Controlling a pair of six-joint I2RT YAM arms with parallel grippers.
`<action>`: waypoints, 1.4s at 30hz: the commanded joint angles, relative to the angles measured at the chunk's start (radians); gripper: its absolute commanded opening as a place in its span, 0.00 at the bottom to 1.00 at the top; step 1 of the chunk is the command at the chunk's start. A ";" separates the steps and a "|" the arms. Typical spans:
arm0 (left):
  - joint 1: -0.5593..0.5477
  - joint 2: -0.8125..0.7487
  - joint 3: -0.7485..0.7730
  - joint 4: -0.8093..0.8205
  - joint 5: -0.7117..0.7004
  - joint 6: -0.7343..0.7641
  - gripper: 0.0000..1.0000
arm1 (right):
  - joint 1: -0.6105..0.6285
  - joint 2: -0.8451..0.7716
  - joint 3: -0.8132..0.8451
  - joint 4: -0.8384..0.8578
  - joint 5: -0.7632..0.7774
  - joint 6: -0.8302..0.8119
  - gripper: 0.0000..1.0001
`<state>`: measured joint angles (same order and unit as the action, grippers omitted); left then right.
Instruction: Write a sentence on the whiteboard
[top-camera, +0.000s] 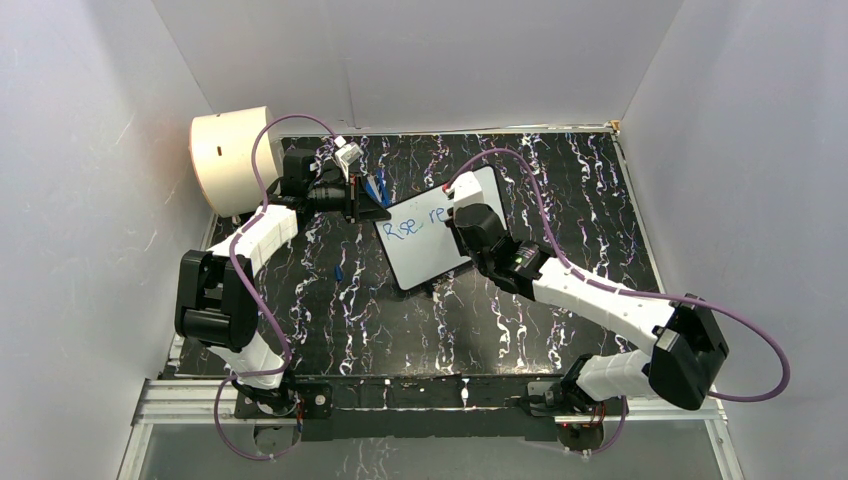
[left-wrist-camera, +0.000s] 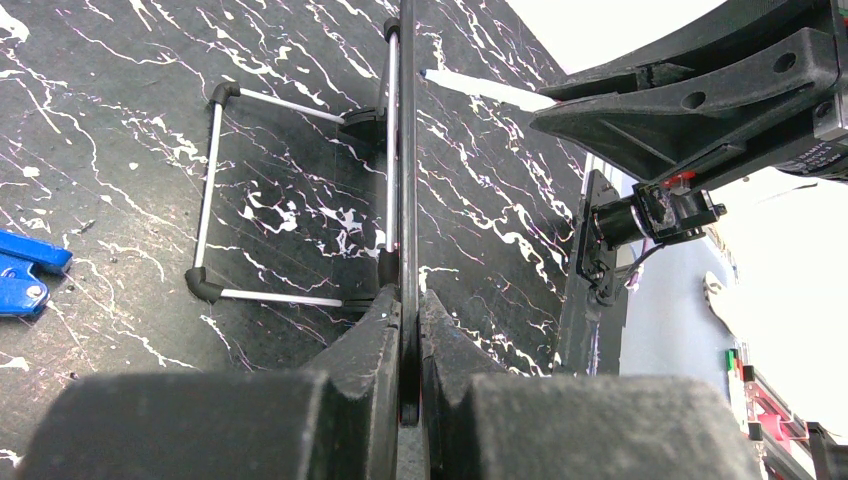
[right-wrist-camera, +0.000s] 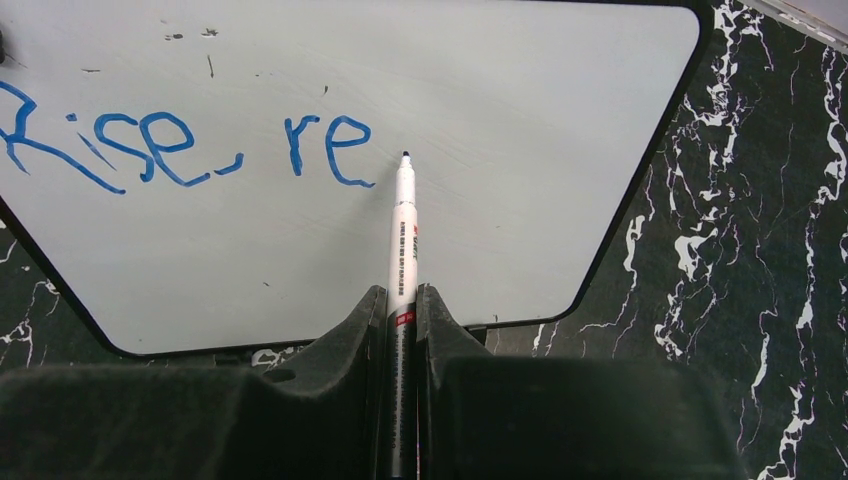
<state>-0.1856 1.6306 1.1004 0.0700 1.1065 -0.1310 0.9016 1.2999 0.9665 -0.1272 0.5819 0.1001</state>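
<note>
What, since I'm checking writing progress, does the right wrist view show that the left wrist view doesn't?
Right wrist only: the sentence, "Rise, re", and the marker pen in the right gripper, tip by the last letter. Left wrist only: the left gripper clamping the whiteboard by its thin rim, a wire stand, a blue object. Both: the whiteboard and the marbled table.

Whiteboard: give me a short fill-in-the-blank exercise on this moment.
The lettering on the whiteboard is ___ in colour.
The marker sits in the ___ arm's jaws.
The ___ arm's jaws clamp the whiteboard's rim.
The last letter written is ___.
Missing words: blue; right; left; e.
</note>
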 joint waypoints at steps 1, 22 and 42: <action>-0.008 -0.014 0.027 -0.030 0.039 0.013 0.00 | -0.010 0.003 0.021 0.065 0.003 -0.016 0.00; -0.011 -0.009 0.030 -0.033 0.044 0.016 0.00 | -0.018 0.027 0.038 0.102 -0.004 -0.030 0.00; -0.014 -0.009 0.031 -0.041 0.049 0.021 0.00 | -0.022 0.032 0.054 0.119 -0.011 -0.036 0.00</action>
<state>-0.1864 1.6321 1.1046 0.0620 1.1061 -0.1299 0.8860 1.3308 0.9668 -0.0784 0.5720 0.0734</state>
